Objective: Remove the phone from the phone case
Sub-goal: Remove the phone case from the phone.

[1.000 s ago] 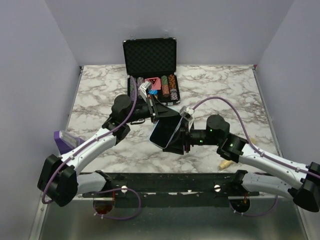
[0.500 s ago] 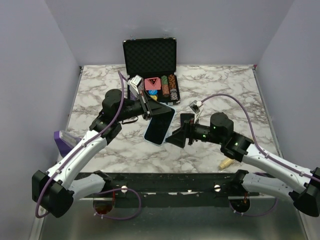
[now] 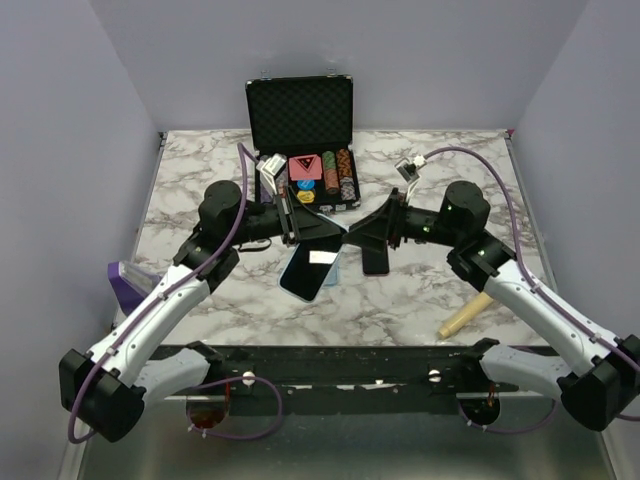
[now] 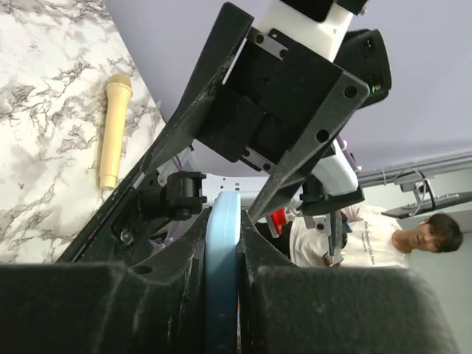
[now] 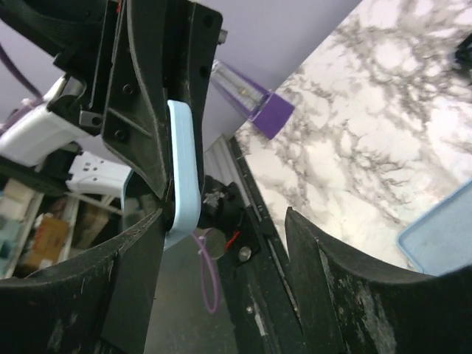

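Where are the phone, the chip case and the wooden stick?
phone [image 3: 307,273]: top view, on its dark screen.
chip case [image 3: 300,112]: top view, on the foam lining of its open lid.
wooden stick [image 3: 466,315]: top view, halfway along its length.

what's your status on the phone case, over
Left end effector shut on phone case edge. Right end effector open, not gripping. Phone free or not: cannot tell. Wooden stick lies aside.

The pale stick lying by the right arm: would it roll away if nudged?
Probably. The pale stick looks round and lies flat on the smooth marble table, so a sideways nudge should roll it. It looks rigid, likely wood, so it shouldn't bend.
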You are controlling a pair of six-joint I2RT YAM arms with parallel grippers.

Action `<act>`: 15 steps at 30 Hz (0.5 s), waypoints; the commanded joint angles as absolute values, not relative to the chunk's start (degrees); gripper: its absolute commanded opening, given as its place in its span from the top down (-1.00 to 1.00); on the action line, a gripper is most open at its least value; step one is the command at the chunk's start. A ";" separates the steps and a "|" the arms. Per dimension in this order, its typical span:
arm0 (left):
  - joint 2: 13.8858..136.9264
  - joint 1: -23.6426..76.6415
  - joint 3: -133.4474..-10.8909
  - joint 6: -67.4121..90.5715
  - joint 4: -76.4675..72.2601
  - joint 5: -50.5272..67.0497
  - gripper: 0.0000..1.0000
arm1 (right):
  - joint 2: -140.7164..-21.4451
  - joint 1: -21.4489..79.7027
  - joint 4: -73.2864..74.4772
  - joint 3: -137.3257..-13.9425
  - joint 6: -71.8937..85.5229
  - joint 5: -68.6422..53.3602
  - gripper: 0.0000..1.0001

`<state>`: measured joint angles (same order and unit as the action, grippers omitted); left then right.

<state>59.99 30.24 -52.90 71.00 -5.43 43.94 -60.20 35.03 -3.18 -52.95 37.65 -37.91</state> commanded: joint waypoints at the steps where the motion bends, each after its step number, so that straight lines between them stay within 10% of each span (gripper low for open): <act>1: 58.27 30.50 -52.30 70.74 -7.99 48.77 1.00 | -63.36 33.49 -13.42 -51.16 43.23 -51.22 -0.38; 15: 62.66 32.60 -51.86 79.27 -21.96 55.63 1.00 | -68.46 33.49 -50.00 -43.68 61.51 -64.86 0.52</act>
<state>61.67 31.22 -50.85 75.55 -14.85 51.62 -66.08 33.58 -41.41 -42.89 57.28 -61.01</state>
